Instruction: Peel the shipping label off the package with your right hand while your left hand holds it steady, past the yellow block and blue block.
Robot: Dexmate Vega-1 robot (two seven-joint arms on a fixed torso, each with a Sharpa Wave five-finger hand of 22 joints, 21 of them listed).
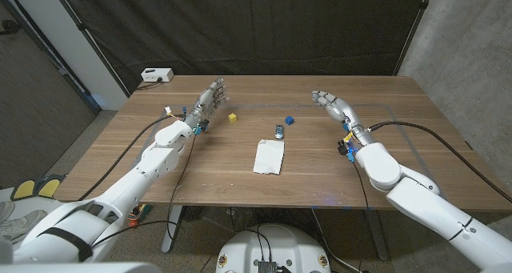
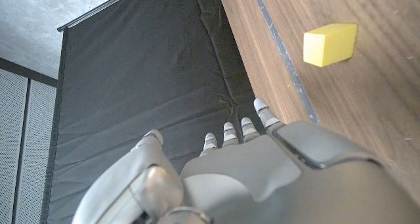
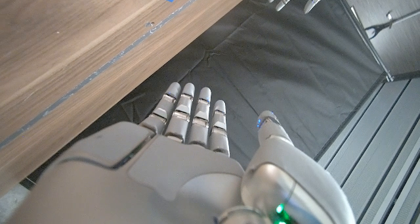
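Both arms are up over the wooden table (image 1: 160, 173), and neither hand has anything in it. The left hand (image 1: 210, 97) hangs with its fingers spread apart, just beside the yellow block (image 1: 232, 118); the right hand (image 1: 332, 105) is likewise empty with fingers extended, out to the right of the blue block (image 1: 289, 120). The package (image 1: 269, 156) (a flat white mailer, corners a bit curled) lies near the middle of the table, on the robot's side of the two blocks and well apart from both hands. Touching its far edge is a small dark object (image 1: 278, 131), possibly a toy car, though it is too small to be sure. A white box (image 1: 156, 75) sits at the far left corner.
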